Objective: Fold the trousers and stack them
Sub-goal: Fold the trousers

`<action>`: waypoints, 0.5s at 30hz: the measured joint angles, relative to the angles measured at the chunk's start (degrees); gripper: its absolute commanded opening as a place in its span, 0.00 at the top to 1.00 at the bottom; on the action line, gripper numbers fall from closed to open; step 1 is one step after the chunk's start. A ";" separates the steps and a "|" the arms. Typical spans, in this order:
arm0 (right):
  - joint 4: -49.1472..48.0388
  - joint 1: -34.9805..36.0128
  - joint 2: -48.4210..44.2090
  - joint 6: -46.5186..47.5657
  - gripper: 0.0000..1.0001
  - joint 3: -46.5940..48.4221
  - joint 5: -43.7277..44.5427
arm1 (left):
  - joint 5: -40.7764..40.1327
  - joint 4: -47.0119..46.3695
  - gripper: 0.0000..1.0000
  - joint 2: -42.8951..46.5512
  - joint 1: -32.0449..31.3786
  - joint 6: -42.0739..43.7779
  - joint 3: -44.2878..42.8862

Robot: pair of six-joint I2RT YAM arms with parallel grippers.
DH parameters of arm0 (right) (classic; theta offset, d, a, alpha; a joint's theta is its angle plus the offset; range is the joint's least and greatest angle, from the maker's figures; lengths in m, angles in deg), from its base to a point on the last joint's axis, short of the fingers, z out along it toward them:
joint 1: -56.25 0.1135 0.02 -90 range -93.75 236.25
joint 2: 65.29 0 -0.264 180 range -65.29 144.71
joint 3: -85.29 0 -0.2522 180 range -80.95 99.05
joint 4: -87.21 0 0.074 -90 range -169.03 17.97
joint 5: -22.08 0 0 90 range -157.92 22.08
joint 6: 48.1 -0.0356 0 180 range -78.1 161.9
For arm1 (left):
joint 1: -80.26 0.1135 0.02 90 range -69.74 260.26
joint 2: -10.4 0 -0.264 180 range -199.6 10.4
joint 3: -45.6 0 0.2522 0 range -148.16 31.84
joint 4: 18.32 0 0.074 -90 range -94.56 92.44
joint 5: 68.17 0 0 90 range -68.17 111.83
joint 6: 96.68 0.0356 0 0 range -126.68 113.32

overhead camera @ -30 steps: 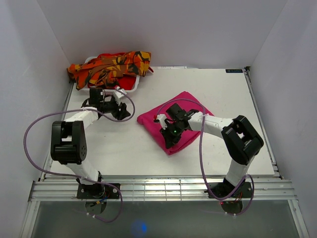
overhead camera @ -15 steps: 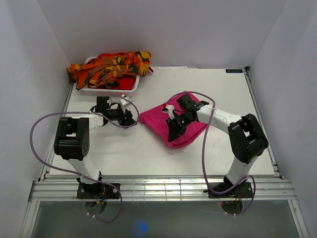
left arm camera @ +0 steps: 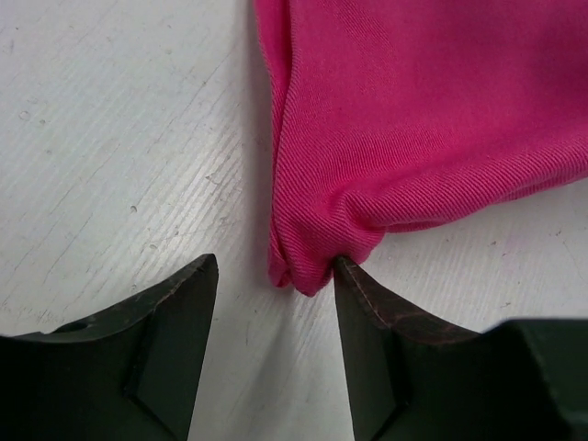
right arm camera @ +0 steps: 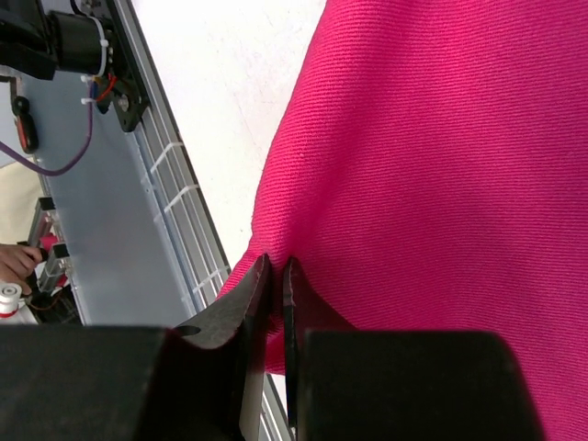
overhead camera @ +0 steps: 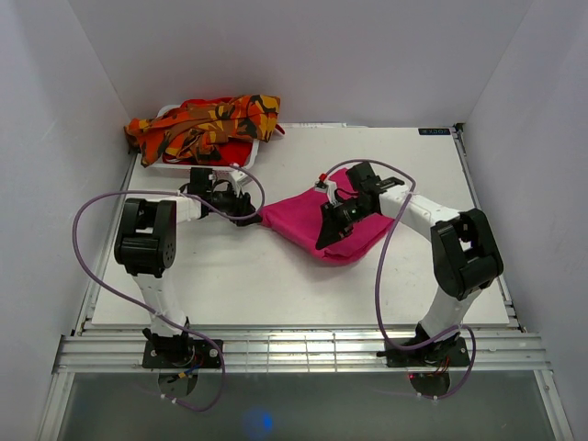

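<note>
Now, nearest us at the desk's [overhead camera: 276, 285] centre lie the pink trousers [overhead camera: 296, 220]: our right end effector [right arm camera: 276, 266] is clenched on a fold of them, and our left end effector [left arm camera: 276, 276] stands released, straddling their 9 o'clock corner. Farther off, at 11 o'clock, camo trousers [overhead camera: 207, 119] heap the basket [overhead camera: 170, 165].

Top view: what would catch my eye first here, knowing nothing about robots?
The bright pink trousers mid-table, with the right gripper pinched shut on the cloth and the left gripper open around one corner. Next, the orange camouflage trousers heaped over a white basket at the far left corner.
</note>
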 measured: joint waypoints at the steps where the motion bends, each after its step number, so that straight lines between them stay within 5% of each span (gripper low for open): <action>1: -0.04 -0.20 0.00 -0.07 0.92 0.11 -0.39 | 0.26 0.44 0.40 -0.35 -0.07 0.48 -0.37; 15: 0.37 -2.34 0.00 -0.83 0.92 1.03 -2.78 | 7.80 16.13 0.36 -3.08 -0.59 13.31 -4.83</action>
